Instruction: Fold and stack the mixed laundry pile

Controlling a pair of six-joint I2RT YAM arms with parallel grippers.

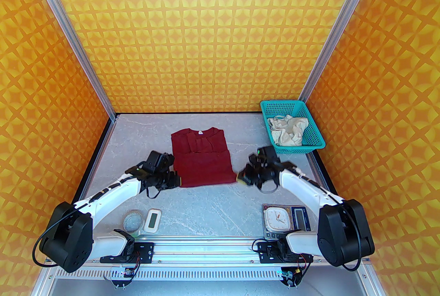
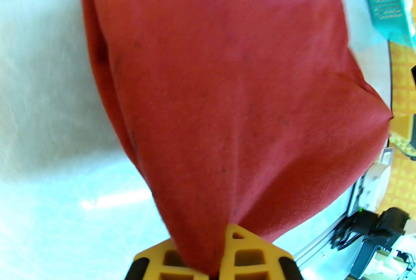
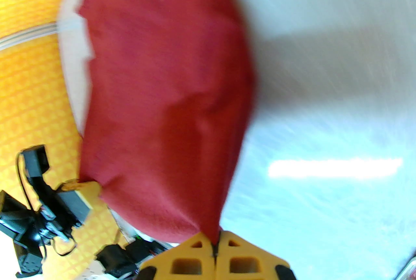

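Shirt point(image 1: 202, 160) btwn both end effectors point(image 1: 178, 181) point(image 1: 239, 177) (near corners pinched).

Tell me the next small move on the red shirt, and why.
Probably lift both near corners and carry them toward the collar: the left gripper and right gripper are each shut on a near corner of the red shirt, whose far half lies flat on the table.

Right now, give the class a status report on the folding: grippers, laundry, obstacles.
Left gripper shut on shirt, near left corner. Right gripper shut on near right corner. Shorts crumpled in basket. Timer and scale near bases, apart from shirt.
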